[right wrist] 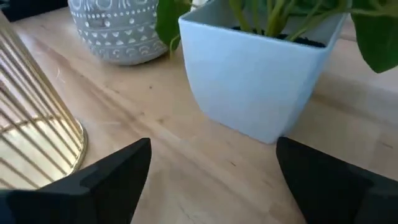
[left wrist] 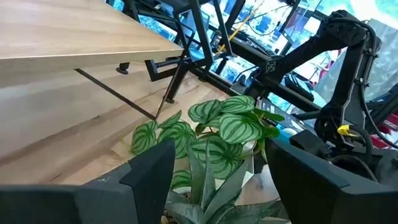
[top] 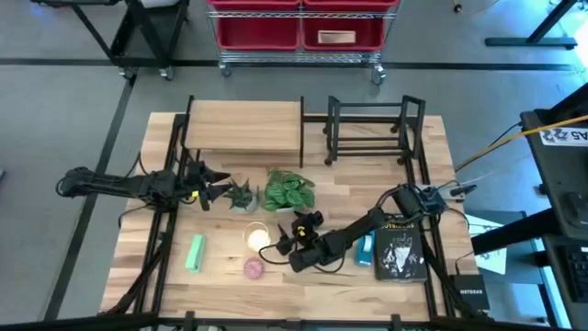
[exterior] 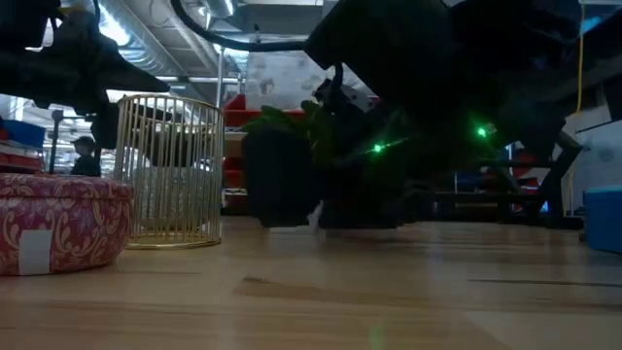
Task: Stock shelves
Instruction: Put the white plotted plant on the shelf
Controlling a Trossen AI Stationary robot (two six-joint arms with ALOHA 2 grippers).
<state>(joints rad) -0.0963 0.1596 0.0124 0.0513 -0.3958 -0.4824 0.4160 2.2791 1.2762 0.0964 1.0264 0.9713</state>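
The right claw (top: 281,245) sits low on the desk (top: 220,276), fingers spread apart, facing the white square pot (right wrist: 261,74) of the striped-leaf plant (top: 289,190), just beside the gold wire basket (exterior: 173,170). The left claw (top: 225,188), also spread, reaches the small succulent (top: 242,195). Behind stand the wood-topped shelf (top: 244,129) and black book rack (top: 370,129), side by side along the far edge. A NETGEAR label is readable.

Plants (top: 289,190) before wood-topped shelf (top: 243,128)

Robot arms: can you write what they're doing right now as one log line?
left gripper: open, at spiky plant | right gripper: open, facing white pot | wood shelf: nothing on top
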